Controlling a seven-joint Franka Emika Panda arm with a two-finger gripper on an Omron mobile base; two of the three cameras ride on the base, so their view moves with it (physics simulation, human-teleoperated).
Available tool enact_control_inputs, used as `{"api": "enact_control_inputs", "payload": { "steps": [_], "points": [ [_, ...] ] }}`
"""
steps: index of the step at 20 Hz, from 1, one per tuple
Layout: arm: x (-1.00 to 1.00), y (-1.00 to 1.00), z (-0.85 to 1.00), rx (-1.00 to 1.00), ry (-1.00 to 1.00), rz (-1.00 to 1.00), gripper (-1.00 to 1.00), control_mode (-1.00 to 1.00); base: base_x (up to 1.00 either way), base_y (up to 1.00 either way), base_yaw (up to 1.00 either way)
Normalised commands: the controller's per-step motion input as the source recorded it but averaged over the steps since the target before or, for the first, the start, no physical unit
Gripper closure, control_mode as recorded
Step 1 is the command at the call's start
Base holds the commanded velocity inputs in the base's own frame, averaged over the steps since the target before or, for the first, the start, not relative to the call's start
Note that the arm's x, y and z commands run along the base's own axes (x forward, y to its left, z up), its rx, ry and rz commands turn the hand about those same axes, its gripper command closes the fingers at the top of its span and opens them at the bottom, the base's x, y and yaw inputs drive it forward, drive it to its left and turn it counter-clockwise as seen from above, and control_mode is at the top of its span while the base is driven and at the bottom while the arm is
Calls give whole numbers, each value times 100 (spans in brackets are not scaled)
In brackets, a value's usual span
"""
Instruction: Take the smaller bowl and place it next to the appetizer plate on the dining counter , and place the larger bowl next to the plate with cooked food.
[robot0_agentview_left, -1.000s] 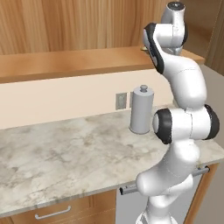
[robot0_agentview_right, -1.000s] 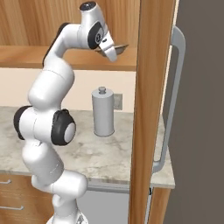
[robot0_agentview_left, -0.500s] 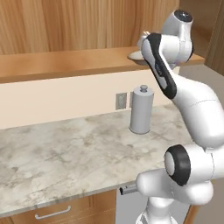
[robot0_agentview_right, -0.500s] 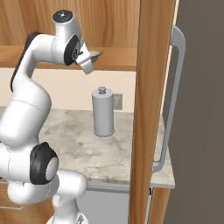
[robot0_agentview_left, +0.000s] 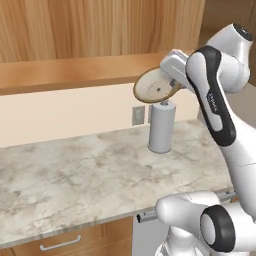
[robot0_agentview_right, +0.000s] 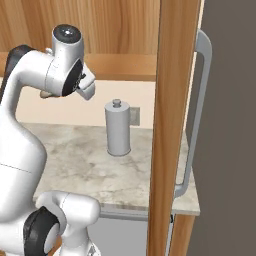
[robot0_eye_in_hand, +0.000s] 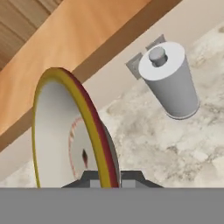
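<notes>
The smaller bowl (robot0_agentview_left: 156, 86), shallow and off-white inside with a thin reddish ring, hangs tilted on edge in the air above the counter. My gripper (robot0_agentview_left: 171, 80) is shut on its rim. In the hand view the bowl (robot0_eye_in_hand: 74, 131) stands edge-on between my fingertips, my gripper (robot0_eye_in_hand: 109, 177) at its lower edge, its rim showing yellow and red. It hangs just above and left of a grey canister. The larger bowl, the appetizer plate, the plate with cooked food and the dining counter are out of view.
A grey canister (robot0_agentview_left: 161, 127) stands on the marbled counter (robot0_agentview_left: 75, 175) against the wall, by an outlet (robot0_agentview_left: 138, 115). A wooden cabinet ledge (robot0_agentview_left: 75, 70) runs just behind the bowl. On the right are a tall wooden panel (robot0_agentview_right: 175, 125) and a grey handle (robot0_agentview_right: 197, 100).
The arm has swung the hand away from the cabinet ledge, leftward and down, bringing the bowl out over the canister. The jaws have tightened on the rim.
</notes>
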Motion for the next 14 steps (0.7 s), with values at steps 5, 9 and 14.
{"api": "enact_control_inputs", "payload": {
  "steps": [5, 9, 14],
  "points": [
    [-100, 0, 0, -9, 0, 28, 100, -100, 0, 0, 0],
    [-100, 8, -17, -13, -4, 27, 100, -100, 0, 0, 0],
    [-20, 6, -9, -4, 0, 5, 100, 100, -80, 15, 21]
  ]
}}
